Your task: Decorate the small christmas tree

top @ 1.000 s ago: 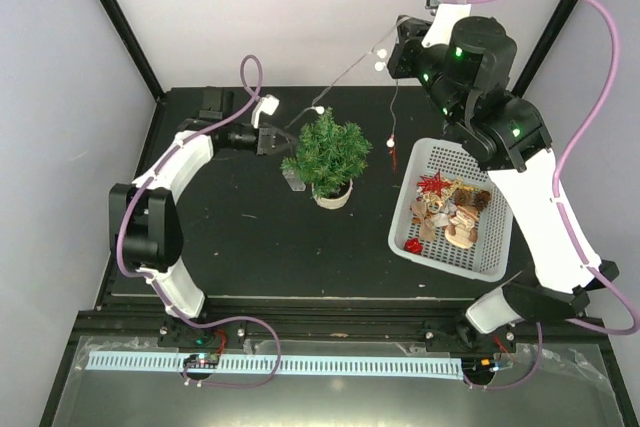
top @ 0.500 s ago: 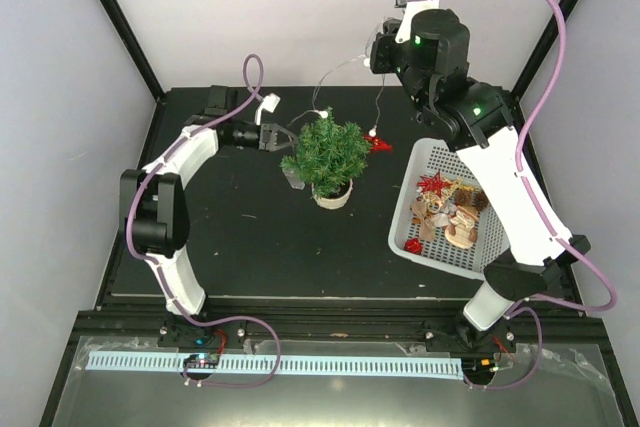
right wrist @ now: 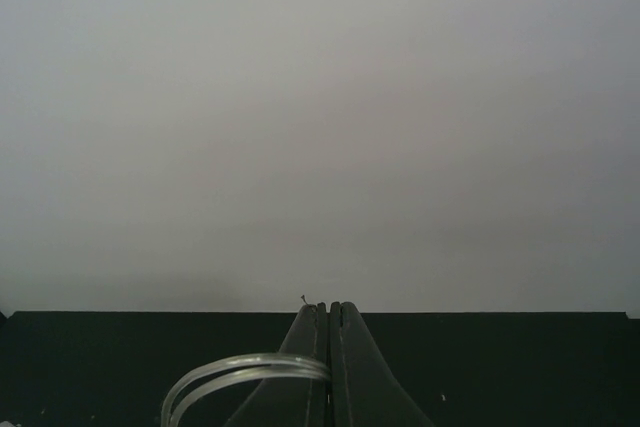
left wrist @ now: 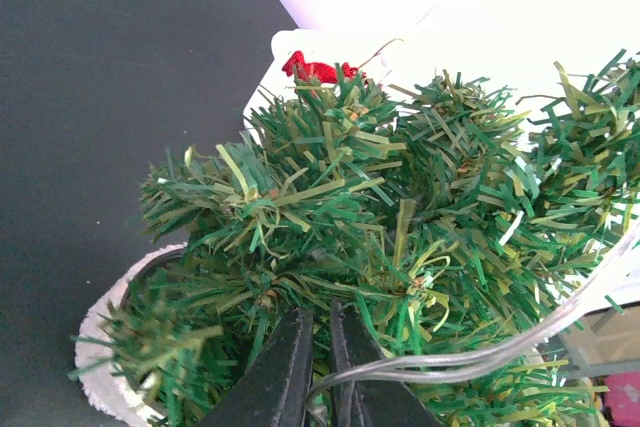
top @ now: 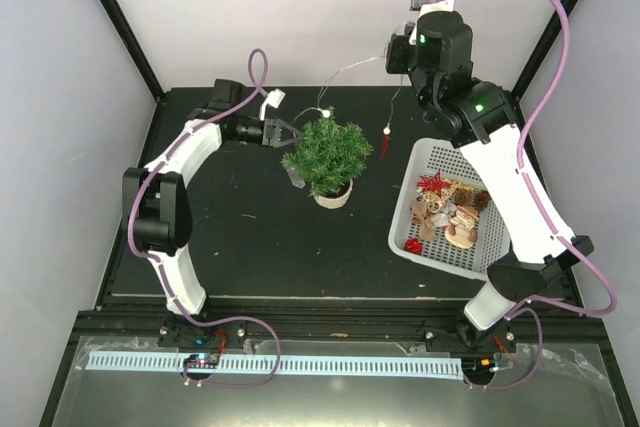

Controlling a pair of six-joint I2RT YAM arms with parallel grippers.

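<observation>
1. Black bench [top: 230, 247], pale walls all round. The tree [top: 328, 150] stands in its pot [top: 333, 196] about mid-bench, slightly toward the far side. The basket [top: 450, 259] of trimmings sits to its right, apart from it.
2. Low against the tree's left side, the left fingers [left wrist: 285, 372] are pressed almost together among the needles. The clear string [right wrist: 260, 362] comes out from between them, so I take them to be pinching it.
3. High up and to the far right of the tree, the right fingers [right wrist: 365, 387] are clenched on the same string, with a loop curling beside them.
4. From up there one strand slopes down to the treetop. Another hangs free, ending in a white bead [top: 387, 130] just right of the branches without touching them.
5. A red ornament [left wrist: 318, 69] hangs from that bead, just right of the tree.
6. The step looks to me like draping the string over the tree, and it seems only partly laid.
7. To do it well, the left should hold its end low and steady as an anchor. The right should then come down slowly around the far side, keeping the string just slack.
8. A taut string could tip so light a pot, and the dangling bead could snag the basket.
</observation>
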